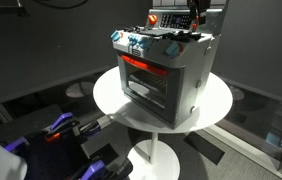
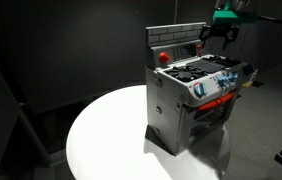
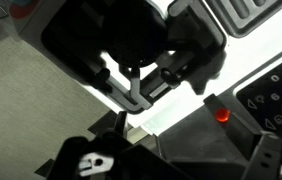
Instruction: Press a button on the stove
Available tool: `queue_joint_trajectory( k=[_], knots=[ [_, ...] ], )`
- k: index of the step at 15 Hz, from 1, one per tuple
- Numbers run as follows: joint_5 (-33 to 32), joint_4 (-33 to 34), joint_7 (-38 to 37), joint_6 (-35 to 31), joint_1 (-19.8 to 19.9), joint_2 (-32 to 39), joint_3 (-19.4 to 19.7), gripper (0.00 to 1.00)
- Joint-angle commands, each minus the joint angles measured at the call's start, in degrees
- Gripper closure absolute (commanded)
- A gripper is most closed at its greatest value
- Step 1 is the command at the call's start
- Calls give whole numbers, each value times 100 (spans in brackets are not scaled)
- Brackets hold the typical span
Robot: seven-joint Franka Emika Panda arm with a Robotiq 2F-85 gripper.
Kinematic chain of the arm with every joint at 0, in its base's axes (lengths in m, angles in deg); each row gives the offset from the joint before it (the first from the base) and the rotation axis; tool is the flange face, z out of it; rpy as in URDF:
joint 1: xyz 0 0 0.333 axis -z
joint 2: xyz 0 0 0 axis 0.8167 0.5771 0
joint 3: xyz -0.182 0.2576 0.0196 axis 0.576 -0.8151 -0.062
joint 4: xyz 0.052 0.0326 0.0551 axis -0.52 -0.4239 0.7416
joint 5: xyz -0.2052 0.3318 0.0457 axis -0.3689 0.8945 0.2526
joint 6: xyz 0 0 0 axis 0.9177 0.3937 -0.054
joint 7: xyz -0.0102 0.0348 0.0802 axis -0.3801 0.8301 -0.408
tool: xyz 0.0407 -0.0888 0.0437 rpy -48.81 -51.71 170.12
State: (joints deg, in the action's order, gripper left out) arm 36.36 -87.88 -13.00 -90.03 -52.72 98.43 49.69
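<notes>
Over the stove's rear edge, the gripper hangs with nothing in its grip

At the left of one exterior view spreads the bare top of a round white table (image 2: 101, 130). Further right, the stove (image 2: 193, 100) stands upright on that table, a small silver-grey toy oven. In an exterior view its red-handled glass door (image 1: 146, 78) faces the camera, with a row of blue-and-white knobs (image 1: 133, 42) just above it. The raised back panel (image 2: 176, 38) rises behind the cooktop, and a red button (image 2: 163, 57) sits low on the panel's left part. Farthest right and highest, the gripper (image 2: 219, 40) hangs close over the rear of the cooktop, just in front of the back panel. Whether it touches the stove I cannot tell. Nothing shows in its grip. How far apart its jaws stand I also cannot tell, since the exterior views are too small and the wrist view gives only dark, blurred finger parts. At the right of the wrist view, a red dot (image 3: 221, 113) glows beside a dark keypad (image 3: 279, 95).
</notes>
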Motion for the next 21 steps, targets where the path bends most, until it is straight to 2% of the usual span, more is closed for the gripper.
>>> queue_joint_trajectory(
  k=[1, 14, 21],
  knots=[
    [172, 297, 161, -33, -93, 182, 112, 0],
    [132, 607, 165, -100, -150, 463, 193, 0],
    [260, 38, 458, -31, -114, -52, 188, 0]
  ],
)
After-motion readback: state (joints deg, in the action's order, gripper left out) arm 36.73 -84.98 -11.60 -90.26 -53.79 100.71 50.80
